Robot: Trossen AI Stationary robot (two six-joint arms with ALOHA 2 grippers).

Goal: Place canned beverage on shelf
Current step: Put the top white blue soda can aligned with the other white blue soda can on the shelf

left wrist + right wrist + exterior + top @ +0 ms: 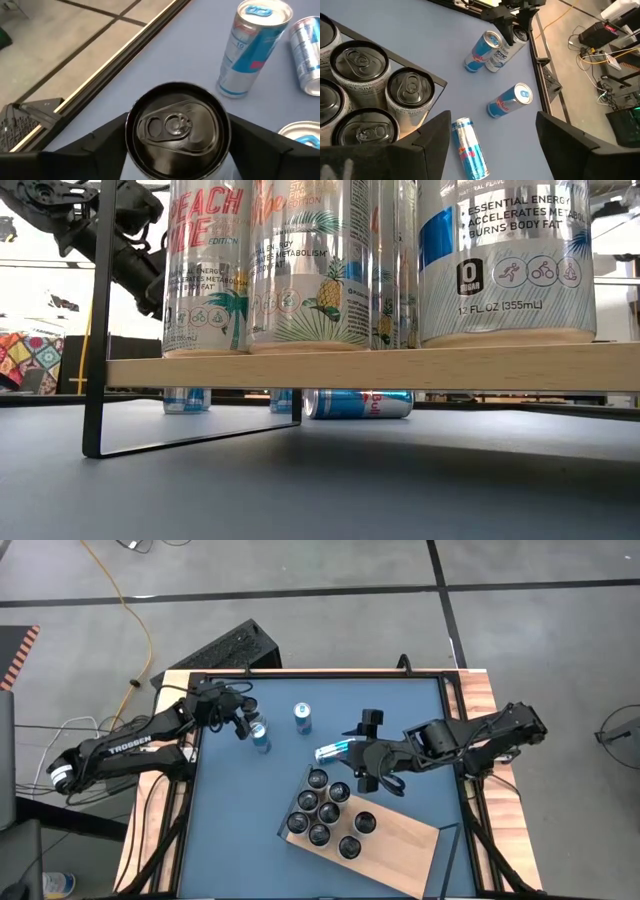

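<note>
1. Left gripper point(247, 726) is at the far left part of the blue table point(240, 830), its fingers point(100, 142) flanking a black-topped can point(177, 127) on both sides; jaws look drawn in around the can, but I cannot tell if the grip is firm or only closing
2. That can point(260, 737) stands upright on the table, well apart from the shelf point(400, 845), so it is not placed yet
3. Side-on hold below the rim looks chosen to keep the can upright for the carry
4. Right gripper point(372, 772) hangs just beside the shelf's far edge, jaws spread wide, holding nothing; a lying blue can point(469, 147) sits on the table between its fingers in the wrist view, probably the right arm's next pick
5. Shelf already carries about eight cans point(320, 808) bunched at its left end; the right end is bare wood, leaving space for more
6. Another upright blue can point(303, 717) stands on the table near the back, between the two arms
</note>
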